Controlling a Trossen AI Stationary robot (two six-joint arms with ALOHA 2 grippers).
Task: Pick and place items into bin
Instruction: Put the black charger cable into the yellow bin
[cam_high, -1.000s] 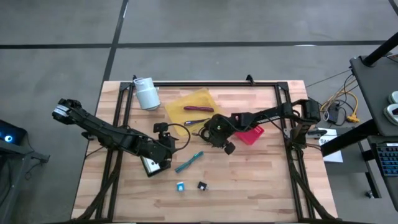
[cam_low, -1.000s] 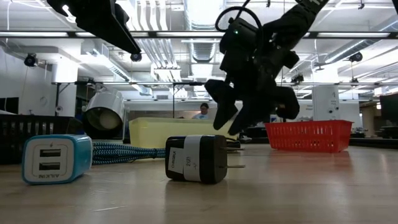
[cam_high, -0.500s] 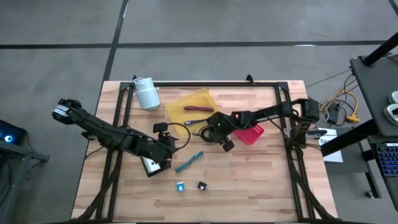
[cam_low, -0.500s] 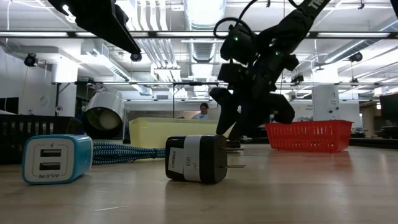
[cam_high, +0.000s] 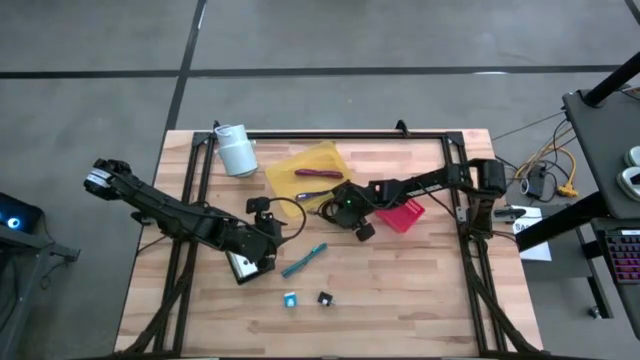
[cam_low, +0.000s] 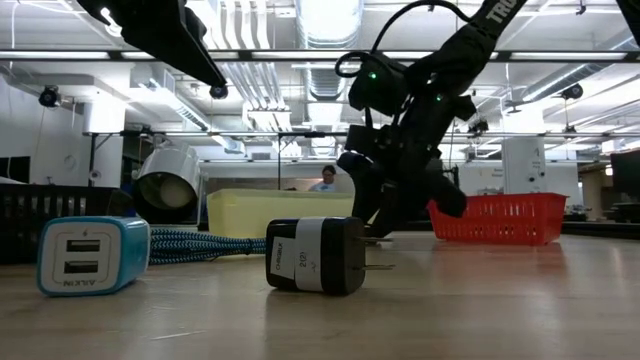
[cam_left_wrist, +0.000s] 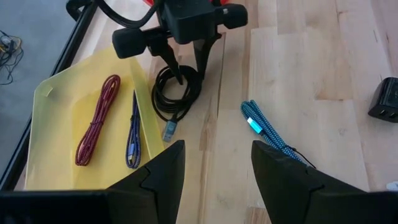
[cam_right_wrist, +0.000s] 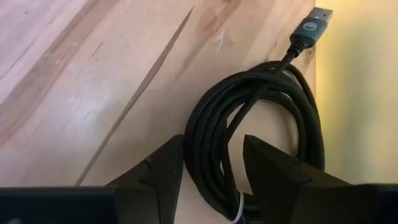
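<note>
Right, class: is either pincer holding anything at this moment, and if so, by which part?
Nothing is held. The right pincer stands open astride one side of the coiled black cable; the left pincer is open and empty above the table.

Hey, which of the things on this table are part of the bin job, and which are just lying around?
Job: black coiled cable, straddled by the open right gripper; teal braided cable; blue charger; black charger; yellow bin, holding a red cable and a purple cable.
Lying about: white cylinder; red basket, seemingly unused. Left gripper waits, open.
</note>
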